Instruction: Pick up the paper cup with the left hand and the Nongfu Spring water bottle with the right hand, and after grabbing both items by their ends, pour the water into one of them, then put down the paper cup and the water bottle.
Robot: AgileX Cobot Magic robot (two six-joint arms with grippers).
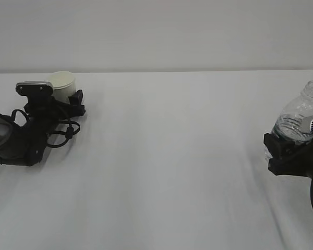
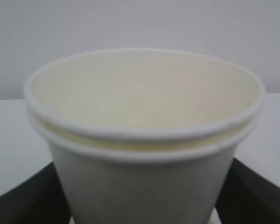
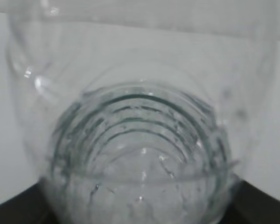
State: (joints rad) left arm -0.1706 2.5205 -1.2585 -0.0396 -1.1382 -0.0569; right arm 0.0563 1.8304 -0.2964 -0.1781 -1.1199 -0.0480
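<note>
Lettering shows nowhere; left hand (image 1: 73, 101) brackets paper cup (image 1: 62, 83), right hand (image 1: 281, 151) pinches bottle (image 1: 302, 117).

Small white tapered paper cup (image 1: 63, 82) stands on the counter (image 1: 172, 156) by its left edge; small clear ribbed plastic bottle (image 1: 302, 117) sits opposite, at the right edge.

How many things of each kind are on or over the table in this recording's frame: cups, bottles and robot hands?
Paper cups: 2, nested, going by the double rim, paper cup
Water bottles: 1, Nongfu Spring water bottle
Robot hands: 2, left hand at the cup, right hand at the bottle
Total: 5
</note>
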